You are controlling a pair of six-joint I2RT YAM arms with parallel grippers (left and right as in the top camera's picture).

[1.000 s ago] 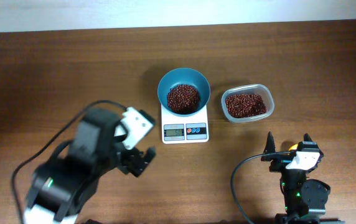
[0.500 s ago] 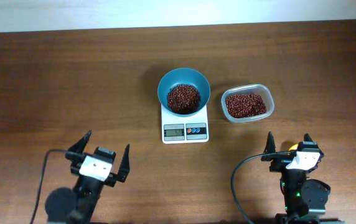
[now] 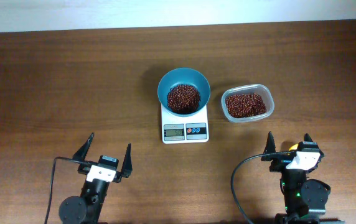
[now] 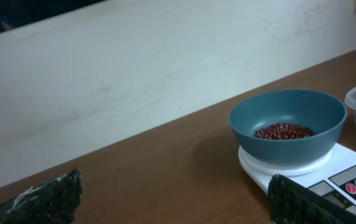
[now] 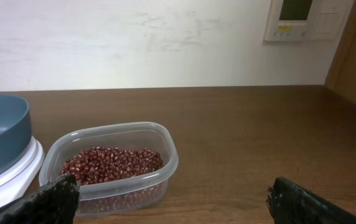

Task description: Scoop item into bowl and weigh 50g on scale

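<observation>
Overhead only: whole scale (image 3: 185, 130) w/ teal bowl (image 3: 165, 87) atop, ahead-right of spread-open left gripper (image 3: 110, 140), ahead-left of spread-open right gripper (image 3: 288, 134); beans (image 3: 183, 98) dark red-brown, heaped low inside.

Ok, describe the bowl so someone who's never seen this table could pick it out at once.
Near the middle of the brown wooden table sits a small white scale. The bowl stands on top of it: round, deep, teal-blue, holding red-brown beans. Its neighbour on the right is a clear rectangular tub.
</observation>
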